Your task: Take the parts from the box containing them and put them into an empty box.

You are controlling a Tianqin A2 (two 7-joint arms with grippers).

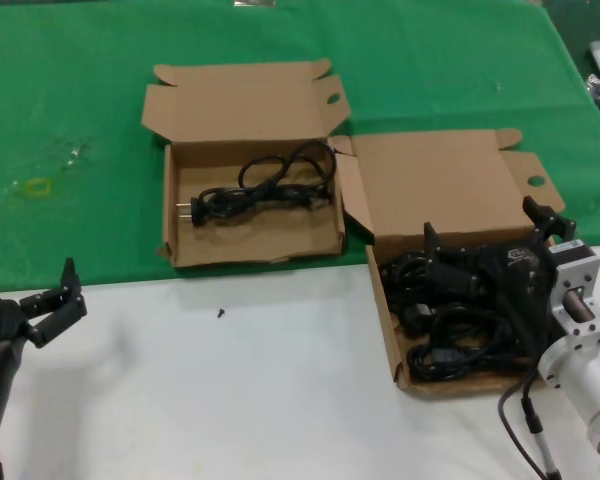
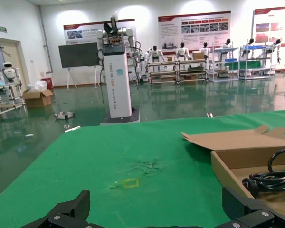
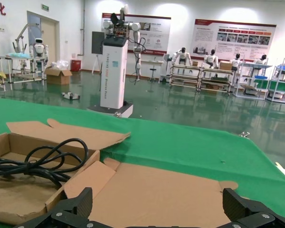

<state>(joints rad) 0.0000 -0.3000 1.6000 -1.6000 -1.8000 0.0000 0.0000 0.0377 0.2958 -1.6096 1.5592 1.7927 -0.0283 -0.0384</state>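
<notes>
Green cloth (image 1: 80, 100) over the far half of the table, plain white top (image 1: 230, 400) on the near half. Behind it all, in both wrist views, a big shiny hall with shelves, posters and a tall white robot stand (image 2: 118, 71).

Up at 12 o'clock in the head view, on the green: the wide box (image 1: 175, 215), lid flap folded back toward the far side. Holds one black power cord (image 1: 260, 185), lying loose on the box floor, plug prongs pointing to 9 o'clock. Shows again in the left wrist view (image 2: 270, 178), and in the right wrist view (image 3: 42, 164).

Over at 4 o'clock, across the line between green and white: the squarer box (image 1: 385, 320), lid flap also open and leaning back. Touches the wide box at one corner flap. Full of a messy pile of black cords (image 1: 460, 340), all tangled.

Right gripper (image 1: 450, 265) at 3 o'clock, hovering above the squarer box, over the pile. Fingers (image 3: 80, 204) spread wide apart, with nothing seen between them in the right wrist view.

Left gripper (image 1: 55, 300) at 8 o'clock, over the white top, well apart from both boxes. Fingers (image 2: 76, 204) spread wide too, holding nothing.

Small yellow mark (image 1: 38, 186) on the green at 10 o'clock.
</notes>
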